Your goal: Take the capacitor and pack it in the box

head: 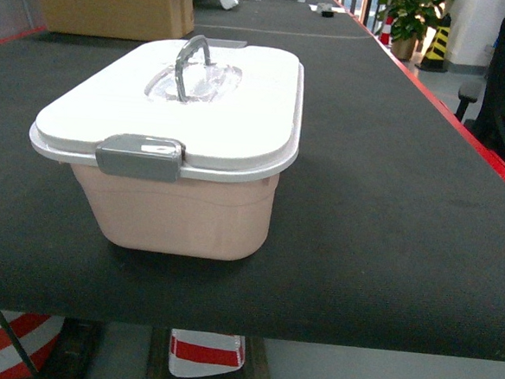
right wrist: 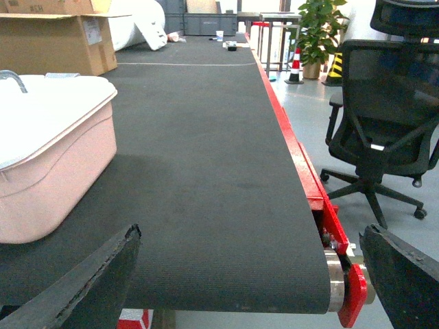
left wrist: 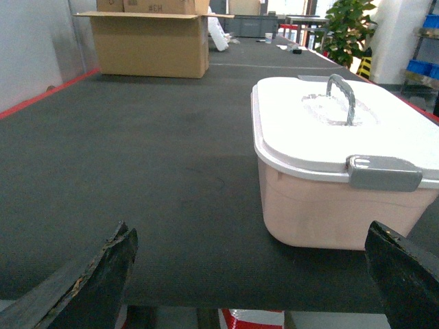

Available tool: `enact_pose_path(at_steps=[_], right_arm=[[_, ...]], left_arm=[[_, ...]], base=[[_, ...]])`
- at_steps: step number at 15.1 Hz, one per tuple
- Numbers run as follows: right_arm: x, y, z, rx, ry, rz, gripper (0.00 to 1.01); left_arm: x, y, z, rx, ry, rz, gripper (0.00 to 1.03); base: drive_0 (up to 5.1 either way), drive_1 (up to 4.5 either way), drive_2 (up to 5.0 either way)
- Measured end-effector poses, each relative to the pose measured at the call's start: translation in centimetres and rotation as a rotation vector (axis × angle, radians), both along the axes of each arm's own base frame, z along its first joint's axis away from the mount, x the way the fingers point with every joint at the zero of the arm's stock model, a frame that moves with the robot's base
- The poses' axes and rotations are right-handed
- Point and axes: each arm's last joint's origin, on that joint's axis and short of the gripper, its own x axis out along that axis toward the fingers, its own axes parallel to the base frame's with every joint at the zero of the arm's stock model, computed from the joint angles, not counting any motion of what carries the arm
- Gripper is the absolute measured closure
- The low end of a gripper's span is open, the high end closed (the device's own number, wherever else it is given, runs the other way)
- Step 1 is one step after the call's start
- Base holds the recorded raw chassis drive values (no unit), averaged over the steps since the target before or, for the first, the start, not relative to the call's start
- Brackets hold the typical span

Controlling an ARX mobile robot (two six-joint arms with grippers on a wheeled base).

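The box point(head: 182, 211) is a pale pink tub standing on the dark belt, left of centre in the head view. Its white lid point(head: 241, 102) is on, the grey handle point(head: 190, 64) is raised, and the grey latch point(head: 139, 156) faces me. No capacitor shows in any view. Neither gripper appears in the head view. In the left wrist view my left gripper point(left wrist: 248, 233) is open and empty at the belt's near end, with the box point(left wrist: 322, 212) ahead to its right. My right gripper point(right wrist: 250, 233) is also open and empty, the box point(right wrist: 55, 171) lying to its left.
A brown cardboard carton point(head: 109, 2) stands at the far left of the belt. A red rail point(head: 465, 126) borders the belt's right side, and beyond it stands a black office chair point(right wrist: 384, 116). The belt ends at a roller point(right wrist: 336, 281) just ahead of my right gripper.
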Motion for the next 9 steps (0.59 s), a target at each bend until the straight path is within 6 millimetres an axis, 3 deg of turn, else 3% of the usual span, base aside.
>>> enact_pose_path(at_steps=[9], right_arm=[[0.0, 0.0, -0.01, 0.0, 0.0, 0.0, 0.03]], left_arm=[[0.0, 0.0, 0.0, 0.0, 0.0, 0.0, 0.05]], base=[[0.0, 0.0, 0.0]])
